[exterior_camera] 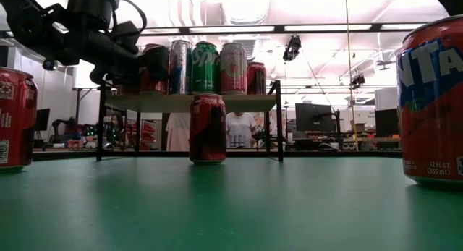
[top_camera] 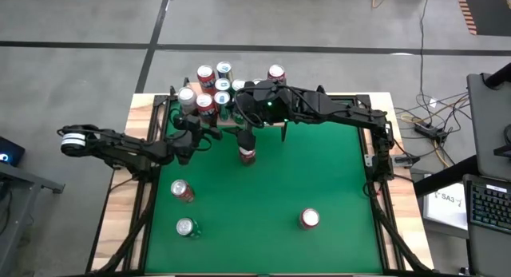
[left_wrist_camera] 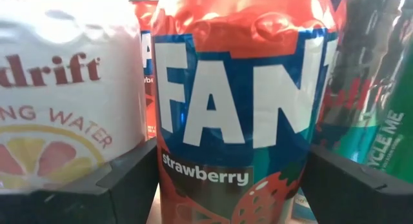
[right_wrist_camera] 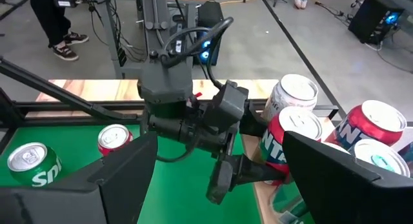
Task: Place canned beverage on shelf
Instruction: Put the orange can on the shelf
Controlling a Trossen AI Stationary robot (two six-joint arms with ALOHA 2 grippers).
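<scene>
Green table point(top_camera: 319, 165), shelf point(exterior_camera: 239, 101) along its 12 o'clock edge, board raised on thin black legs and already carrying a cluster of upright cans. Two dark arms meeting there, left from 9 o'clock, right from 3 o'clock.

Left gripper point(left_wrist_camera: 233, 185) at the shelf's 9 o'clock end, set around the red strawberry Fanta can point(left_wrist_camera: 239, 108). Upright, at the same level as its neighbours in the low view, base apparently at board height. Pale sparkling-water can point(left_wrist_camera: 58, 88) close on one side, green can point(left_wrist_camera: 377, 121) close on the other. Cannot tell whether clamped on the can or already slackened.

Right gripper point(right_wrist_camera: 216, 156) hovering near the shelf's middle, facing 9 o'clock toward the left one. Spread wide, nothing between its own fingers, waiting.

Judged step: the placing itself, at or near set-down. Not certain that the base bears fully on the wood.

Next move, as advice: confirm the can sits flat, loosen the hold fully, then back straight out toward 6 o'clock. Little room either side, so no sideways swing, or a neighbour could topple.

On the green, four more cans: one point(top_camera: 247, 156) just in front of the shelf at centre, two point(top_camera: 182, 191) point(top_camera: 187, 227) toward 7 o'clock, one point(top_camera: 309, 219) toward 5 o'clock.
</scene>
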